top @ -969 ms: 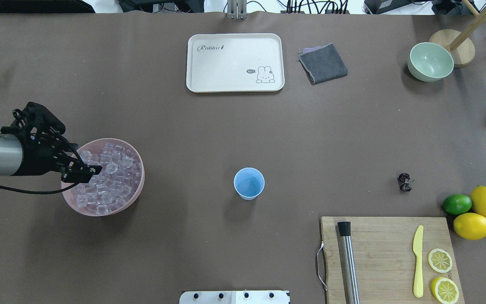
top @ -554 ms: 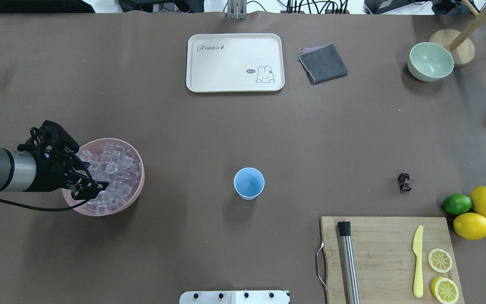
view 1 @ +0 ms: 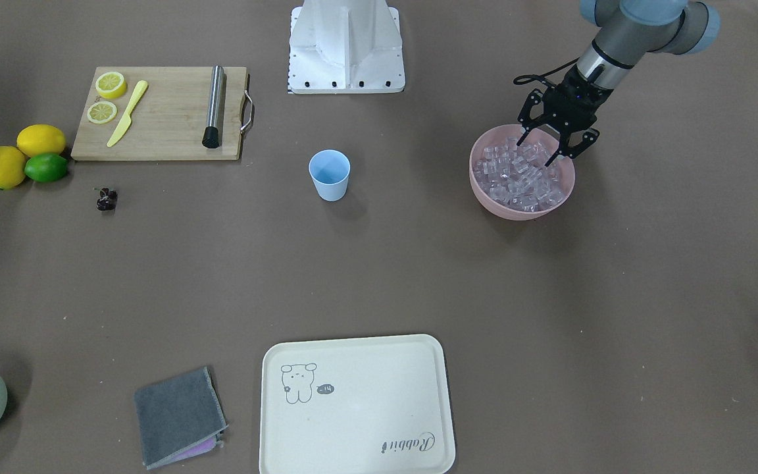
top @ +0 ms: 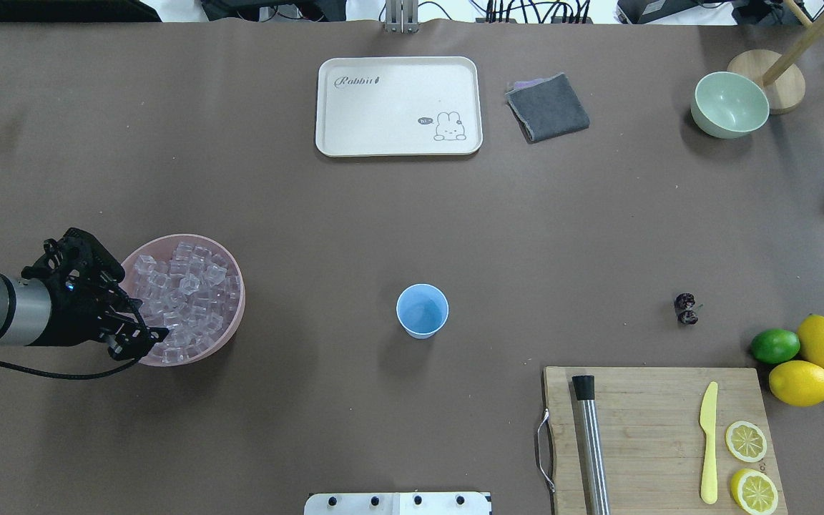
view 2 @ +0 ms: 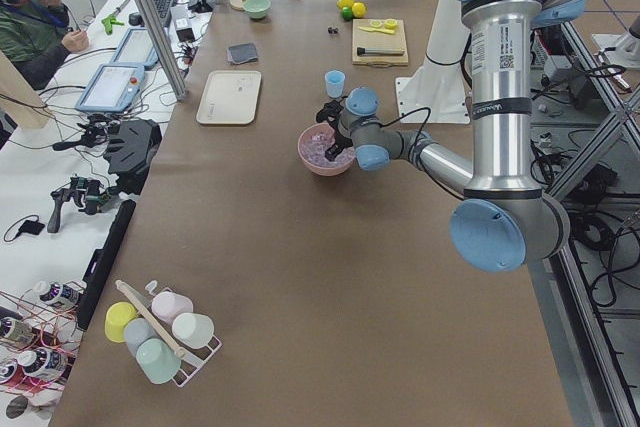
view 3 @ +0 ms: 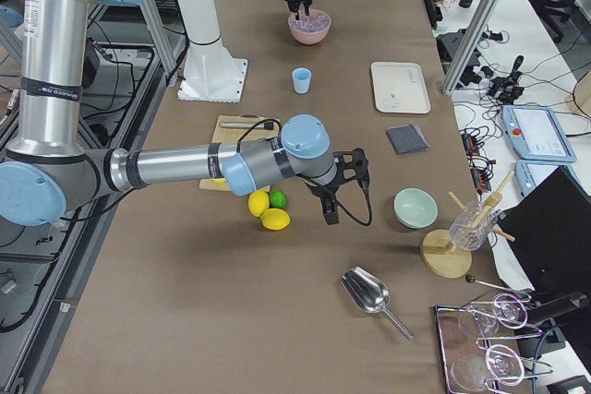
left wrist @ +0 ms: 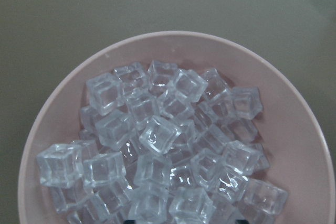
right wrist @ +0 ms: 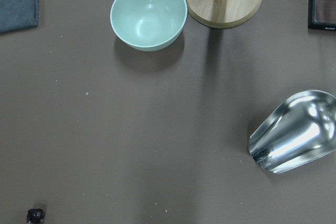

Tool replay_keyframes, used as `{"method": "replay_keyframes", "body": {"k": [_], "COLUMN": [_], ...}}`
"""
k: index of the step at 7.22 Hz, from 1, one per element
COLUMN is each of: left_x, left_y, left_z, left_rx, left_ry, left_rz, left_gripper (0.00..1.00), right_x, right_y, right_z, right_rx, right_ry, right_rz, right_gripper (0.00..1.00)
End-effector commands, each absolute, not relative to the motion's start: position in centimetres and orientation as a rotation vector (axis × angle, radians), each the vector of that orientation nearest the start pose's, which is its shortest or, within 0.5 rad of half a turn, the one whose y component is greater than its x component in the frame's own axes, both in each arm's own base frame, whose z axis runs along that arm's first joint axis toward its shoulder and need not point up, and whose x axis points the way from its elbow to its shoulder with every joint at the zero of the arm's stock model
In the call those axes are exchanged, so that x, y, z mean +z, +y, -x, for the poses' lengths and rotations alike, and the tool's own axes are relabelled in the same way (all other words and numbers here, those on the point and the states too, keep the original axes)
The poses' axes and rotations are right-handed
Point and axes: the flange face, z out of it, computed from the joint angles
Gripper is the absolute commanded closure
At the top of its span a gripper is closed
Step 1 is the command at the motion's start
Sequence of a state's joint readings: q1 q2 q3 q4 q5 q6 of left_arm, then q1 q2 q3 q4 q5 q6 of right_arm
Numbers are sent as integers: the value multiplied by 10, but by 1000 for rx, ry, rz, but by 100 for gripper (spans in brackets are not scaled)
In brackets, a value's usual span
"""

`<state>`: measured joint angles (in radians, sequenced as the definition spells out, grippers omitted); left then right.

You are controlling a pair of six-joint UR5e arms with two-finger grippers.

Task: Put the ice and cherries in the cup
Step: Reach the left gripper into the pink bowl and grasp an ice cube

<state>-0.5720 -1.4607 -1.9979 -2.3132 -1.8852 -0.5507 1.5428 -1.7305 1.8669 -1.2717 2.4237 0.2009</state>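
Currently on ice pickup: left pincer (view 1: 537, 151) hangs open, empty, above the ice (view 1: 517, 178). Next I lower it and pinch one piece.

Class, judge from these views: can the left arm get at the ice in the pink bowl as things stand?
Probably yes. The left gripper hangs open over the ice, at the robot-side edge of the pink bowl; the cubes lie uncovered and nothing stands between.

Robotics lab, robot arm (view 2: 497, 97), operator (view 2: 35, 27), cables (view 2: 60, 137)
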Motion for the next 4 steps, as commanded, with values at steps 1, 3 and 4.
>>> {"method": "replay_keyframes", "body": {"k": [1, 3, 4], "left_x": [430, 433, 435], "left_y": [-330, -326, -324], "left_z": [-326, -329, -331], "left_rx": [571, 581, 584], "left_ry": [941, 940, 937], "left_rz": [-544, -534, -530], "left_gripper": [33, 33, 33], "right_x": [546, 546, 546], "right_y": [-441, -441, -441], "right_z": [-45, -44, -44], "right_rx": [-27, -30, -30], "right_ry": [-880, -878, -878], "right_rz": [-308, -308, -308], "right_gripper": [0, 0, 0]}}
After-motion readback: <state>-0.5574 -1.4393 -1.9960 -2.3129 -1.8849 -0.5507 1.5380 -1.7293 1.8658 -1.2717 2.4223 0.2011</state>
